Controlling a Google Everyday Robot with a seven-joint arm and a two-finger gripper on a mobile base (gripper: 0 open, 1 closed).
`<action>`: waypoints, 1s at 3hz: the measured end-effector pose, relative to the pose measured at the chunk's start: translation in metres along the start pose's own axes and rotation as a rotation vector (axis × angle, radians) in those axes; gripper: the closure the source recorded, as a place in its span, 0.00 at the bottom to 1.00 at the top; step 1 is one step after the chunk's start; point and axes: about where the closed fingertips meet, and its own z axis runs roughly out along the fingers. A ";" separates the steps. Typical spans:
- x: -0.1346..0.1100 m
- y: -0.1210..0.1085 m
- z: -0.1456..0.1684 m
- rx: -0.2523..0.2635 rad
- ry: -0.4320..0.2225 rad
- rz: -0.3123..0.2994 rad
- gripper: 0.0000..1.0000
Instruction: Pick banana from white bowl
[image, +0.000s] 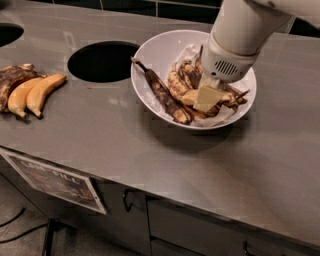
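- We see the robot's white, cylindrical arm (242, 27) reaching down from the upper right, and its gripper (206, 99) sits low inside the large, round, glossy white bowl (152, 57).
- The gripper's pale cream tip lies right on the fruit at the middle of the bowl. Whether it has hold of anything we cannot tell.
- The banana (180, 86), a cluster of overripe yellow bananas heavily blotched brown-black, lies in the bowl, partly under the gripper and just to its left.
- A single slim, almost wholly black banana (162, 92) lies beside the cluster, slanting along the left inner slope of the bowl, with its stem pointing up and left.
- The bowl stands on the grey metal counter (150, 165), just right of a round dark hole (102, 61) cut in the top.
- Well apart, at the counter's left edge, two smooth orange-yellow bananas (35, 95) lie side by side, touching a dark brown banana (12, 79) behind them.
- Below the front edge we see a tilted printed label (55, 180) and a dark cabinet handle (127, 200).
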 end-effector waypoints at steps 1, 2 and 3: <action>0.004 0.001 -0.023 0.039 0.004 0.022 1.00; 0.011 0.002 -0.048 0.084 -0.001 0.047 1.00; 0.015 0.004 -0.068 0.123 -0.013 0.066 1.00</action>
